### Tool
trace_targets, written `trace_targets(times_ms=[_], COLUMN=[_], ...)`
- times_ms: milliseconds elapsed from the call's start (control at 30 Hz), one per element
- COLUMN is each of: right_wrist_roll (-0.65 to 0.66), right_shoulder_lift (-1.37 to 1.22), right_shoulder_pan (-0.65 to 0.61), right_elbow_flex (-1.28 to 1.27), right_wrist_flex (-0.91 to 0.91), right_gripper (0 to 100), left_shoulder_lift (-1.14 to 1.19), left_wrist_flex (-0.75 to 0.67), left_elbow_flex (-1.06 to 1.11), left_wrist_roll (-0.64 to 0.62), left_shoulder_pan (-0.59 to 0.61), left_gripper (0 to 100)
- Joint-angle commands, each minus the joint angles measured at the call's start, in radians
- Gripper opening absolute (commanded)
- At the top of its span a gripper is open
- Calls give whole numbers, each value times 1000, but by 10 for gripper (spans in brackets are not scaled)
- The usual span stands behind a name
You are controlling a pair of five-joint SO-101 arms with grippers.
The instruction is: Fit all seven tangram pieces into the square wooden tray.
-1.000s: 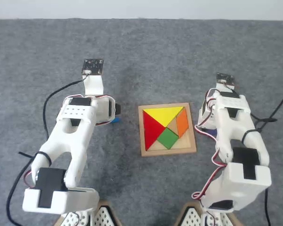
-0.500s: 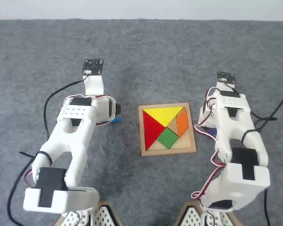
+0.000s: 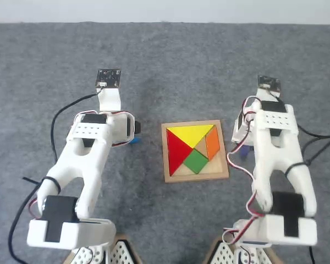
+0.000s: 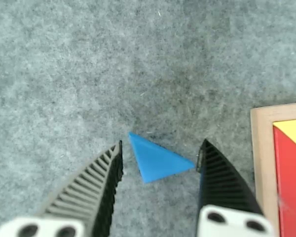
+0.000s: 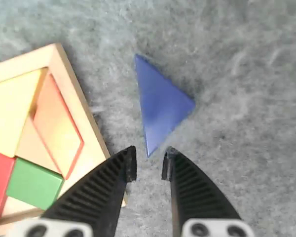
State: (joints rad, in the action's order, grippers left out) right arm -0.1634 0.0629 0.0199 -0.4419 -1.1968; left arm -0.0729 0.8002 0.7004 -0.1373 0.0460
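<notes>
The square wooden tray [image 3: 168,179] lies in the middle of the carpet. In it are a yellow triangle [image 3: 191,134], a red triangle [image 3: 176,151], a green square [image 3: 196,161] and an orange parallelogram [image 3: 212,143]. Left of the tray a light blue triangle [image 4: 158,160] lies flat, and my left gripper [image 4: 162,143] stands open with one finger on each side of it. A dark blue triangle [image 5: 160,103] lies on the carpet just right of the tray [image 5: 64,74]. My right gripper [image 5: 149,150] is narrowly open, its fingertips at the triangle's near corner.
Grey carpet [image 3: 170,66] covers the table all round the tray. Bare wood shows in the tray's middle and along its near side [image 3: 203,171]. Cables trail from both arms, one looping at the left [image 3: 58,118].
The right arm has stretched farther away over the carpet, its wrist sliding toward the back. The left arm and the tray's pieces have stayed put.
</notes>
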Motion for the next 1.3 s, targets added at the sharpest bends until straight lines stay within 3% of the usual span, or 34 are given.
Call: trace_targets(times_ms=[0,167,367,667,800,967,1200,1267], right_wrist_roll=[-12,3,57,57,58,164,172,169], right_shoulder_lift=[93,62,-85,-288,-340,-384,-395,-395], right_shoulder_pan=[-12,-8,-7,-44,-44,-39,-45,-44], right_elbow_flex=[11,-15,15,115,172,209,216,213], right_wrist_flex=[2,93,125,170,170,165,163,162], right_gripper=[94,128,333,220,212,212,206,162], left_shoulder_lift=[-57,-57,-57,-57,-55,-55,-55,-55], left_wrist_flex=[-26,-26,-26,-26,-26,-26,-26,-26], left_elbow_flex=[-8,-7,-7,-5,-5,-5,-5,-5], left_wrist_roll=[14,14,14,14,14,14,14,14], left_shoulder_pan=[3,3,3,3,3,3,3,3], left_gripper=[234,234,234,234,234,234,234,234])
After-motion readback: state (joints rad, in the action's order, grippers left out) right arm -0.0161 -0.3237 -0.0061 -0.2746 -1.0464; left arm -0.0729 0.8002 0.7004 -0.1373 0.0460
